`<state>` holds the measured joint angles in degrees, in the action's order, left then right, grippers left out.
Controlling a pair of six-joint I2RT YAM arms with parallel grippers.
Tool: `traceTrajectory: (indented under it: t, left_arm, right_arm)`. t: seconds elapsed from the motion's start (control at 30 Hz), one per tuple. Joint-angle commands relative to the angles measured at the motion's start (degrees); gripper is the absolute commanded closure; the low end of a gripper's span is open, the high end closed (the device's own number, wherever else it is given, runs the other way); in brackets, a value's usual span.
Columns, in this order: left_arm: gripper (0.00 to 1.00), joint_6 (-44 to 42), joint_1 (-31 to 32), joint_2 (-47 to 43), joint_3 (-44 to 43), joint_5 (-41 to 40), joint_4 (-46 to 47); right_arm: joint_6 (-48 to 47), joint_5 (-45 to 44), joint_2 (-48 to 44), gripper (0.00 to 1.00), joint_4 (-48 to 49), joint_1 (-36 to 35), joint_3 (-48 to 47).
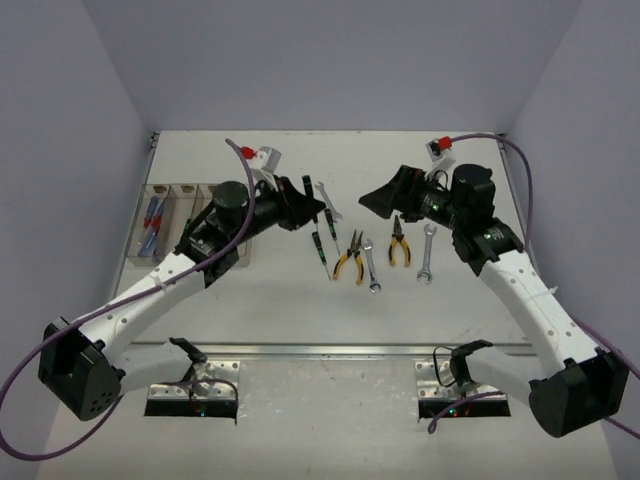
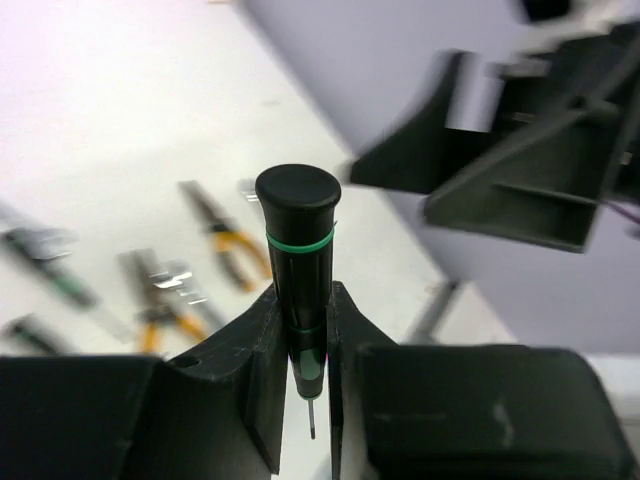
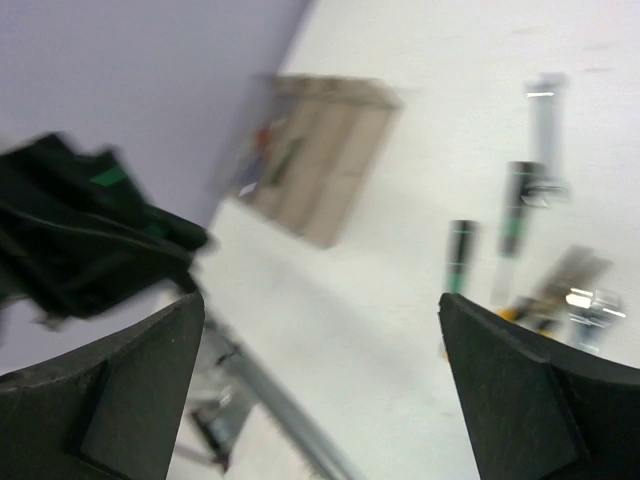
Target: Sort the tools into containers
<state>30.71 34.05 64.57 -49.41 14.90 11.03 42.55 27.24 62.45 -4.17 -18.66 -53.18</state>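
While the left claw (image 2: 305, 312) is clamped on the slim black-handled screwdriver with a green ring (image 2: 297, 235), butt end toward the wrist camera and thin shaft poking out below the fingers, that tool is off the white worktop (image 1: 260, 310), in the air just right of the row of four clear-plastic bins (image 1: 185, 195).

Step in hand, my read: carry to a bin, drop.

Red- and blue-handled screwdrivers (image 1: 150, 228) lie in the row's leftmost compartment. The right-hand compartments are hidden by the left arm, so I cannot tell their contents.

How to do it well:
- Swing left over the row.
- Turn the wrist so the screwdriver runs along a compartment's long axis.
- Lower it inside the walls before parting the fingers. The compartments are narrow, so a crosswise tool would likely bridge the rims or bounce out.
- Move smoothly. The grip sits low on the handle, so the tool could pivot.
- Likely target is the compartment beside the red and blue screwdrivers.

Right claw (image 3: 320, 300): fingers wide apart, holding nothing, hovering well right of the row. On the worktop right of the row lie:
- yellow-handled pliers (image 1: 350, 262)
- a second pair of yellow-handled pliers (image 1: 400, 245)
- short silver wrench (image 1: 371, 268)
- longer silver wrench (image 1: 427, 255)
- dark green-banded screwdriver (image 1: 319, 250)

Best that the right claw stay on that side, out of the left arm's path.
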Motion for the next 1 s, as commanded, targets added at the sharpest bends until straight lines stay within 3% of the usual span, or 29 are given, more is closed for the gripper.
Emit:
traceTrajectory:
  t: [0.0,0.1,0.17,0.27,0.37,0.4,0.47,0.57,0.77,0.97]
  left_arm:
    - [1.0,-13.57,-12.05,5.01,-14.77,-15.39,-30.58]
    - [1.0,-19.1,-16.5,12.94,-22.11,-33.63,-37.9]
    - [1.0,-23.21,-21.61,20.03,-28.13,-41.03,-40.05]
    - [1.0,-26.12,-28.4,23.49,-27.96,-44.5,-33.33]
    - [1.0,-31.74,-31.93,22.99,-21.01,-47.93,-18.29]
    - [1.0,-33.01,-32.11,23.22,-20.5,-47.33,-16.98]
    - [1.0,-44.9,-33.36,24.86,-17.2,-42.05,-8.84]
    - [1.0,-51.86,-33.85,27.09,-16.79,-42.2,-9.22]
    - [1.0,-52.56,-36.9,28.45,-10.3,-39.59,-7.49]
    - [1.0,-52.9,-37.85,30.4,-7.33,-42.32,-3.64]
  right_arm:
    - [-10.11,-16.48,-3.34,0.01,-16.66,4.82,0.55]
    - [-12.74,-15.71,-4.65,0.01,-17.01,4.95,4.34]
    - [-14.45,-17.33,-5.62,0.01,-16.71,5.1,6.86]
    - [-16.96,-17.67,-5.94,0.01,-16.57,5.39,8.18]
    - [-18.37,-15.82,-5.59,0.01,-16.48,5.83,8.53]
    - [-18.33,-15.77,-5.55,0.01,-16.4,5.91,8.66]
    - [-17.9,-15.27,-5.2,0.01,-15.68,6.57,9.82]
    - [-17.59,-15.02,-4.78,0.01,-15.58,7.56,10.07]
    - [-17.15,-13.97,-3.92,0.01,-14.99,8.42,10.38]
    - [-16.56,-12.45,-3.92,0.01,-13.87,8.55,11.17]
